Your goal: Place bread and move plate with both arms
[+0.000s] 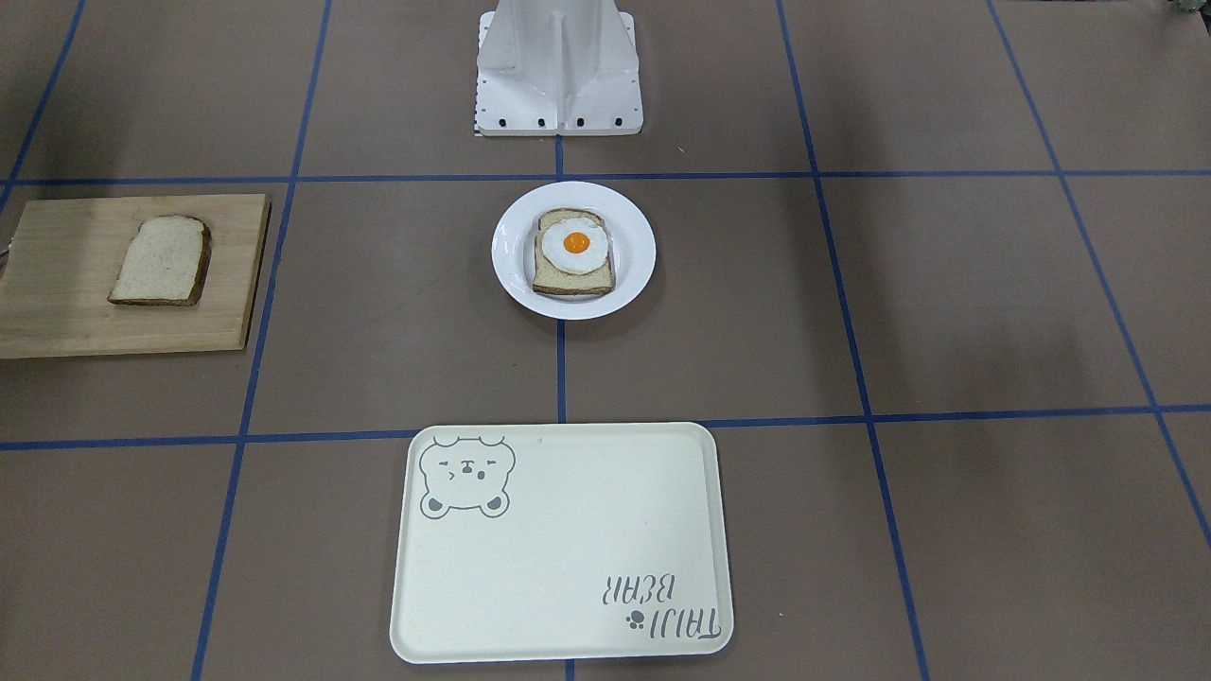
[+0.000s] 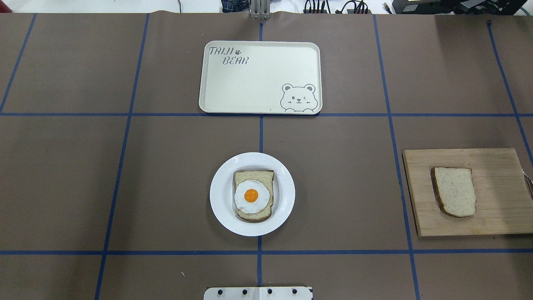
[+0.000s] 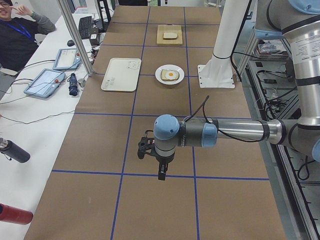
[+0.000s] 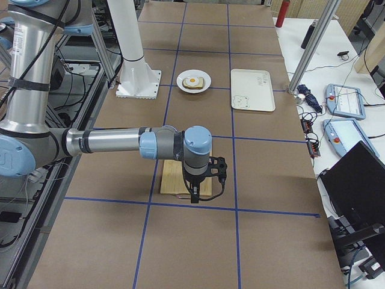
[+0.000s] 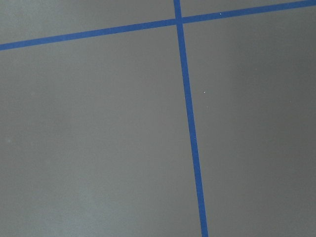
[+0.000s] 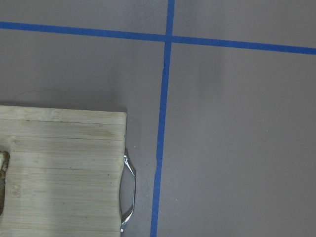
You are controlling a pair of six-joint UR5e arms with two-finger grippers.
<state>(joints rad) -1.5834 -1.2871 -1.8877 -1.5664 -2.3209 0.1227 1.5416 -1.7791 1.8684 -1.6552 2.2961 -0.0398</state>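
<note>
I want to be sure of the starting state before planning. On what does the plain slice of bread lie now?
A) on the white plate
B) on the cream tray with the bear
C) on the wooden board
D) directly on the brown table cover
C: the bread lies flat on the wooden board, while the plate carries only the egg-topped slice.

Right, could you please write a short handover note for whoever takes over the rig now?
Left gripper: hangs over bare table, away from everything; open or shut, cannot tell.
Right gripper: hangs near the wooden board; cannot tell either.
Bread lies on the board, untouched.
Plate sits mid-table with the egg-topped slice, short of the tray.
Done: nothing yet.
Left: bread onto plate, then move the plate.
</note>
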